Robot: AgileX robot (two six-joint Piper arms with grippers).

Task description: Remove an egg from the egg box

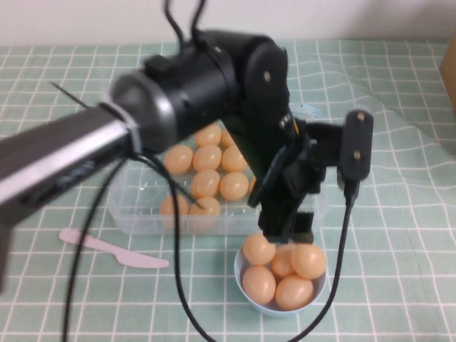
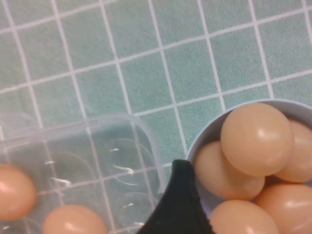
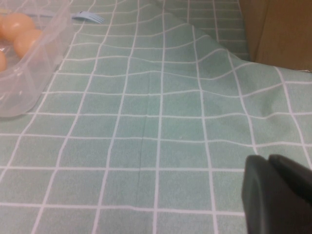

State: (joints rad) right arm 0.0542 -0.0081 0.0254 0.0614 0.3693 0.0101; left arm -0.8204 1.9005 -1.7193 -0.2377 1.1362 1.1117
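The egg box [image 1: 135, 210] is a clear plastic tray at the table's middle, holding several orange-tan eggs [image 1: 206, 182]. It also shows in the left wrist view [image 2: 146, 131], with eggs in two wells and bare wells beside them. My left gripper [image 1: 285, 229] hangs just above a light-blue bowl [image 1: 246, 285] in front of the box. One black finger [image 2: 178, 197] shows at the bowl's rim [image 2: 209, 136], the other is out of frame, and nothing is gripped. My right gripper [image 3: 269, 163] is shut and empty, low over the cloth to the right of the box.
The bowl holds several eggs [image 1: 308, 261]. A pink plastic knife [image 1: 114, 251] lies front left of the box. A blue fork [image 3: 88, 17] lies behind the box. A brown box [image 3: 278, 29] stands at the far right. The green checked cloth is wrinkled at the right.
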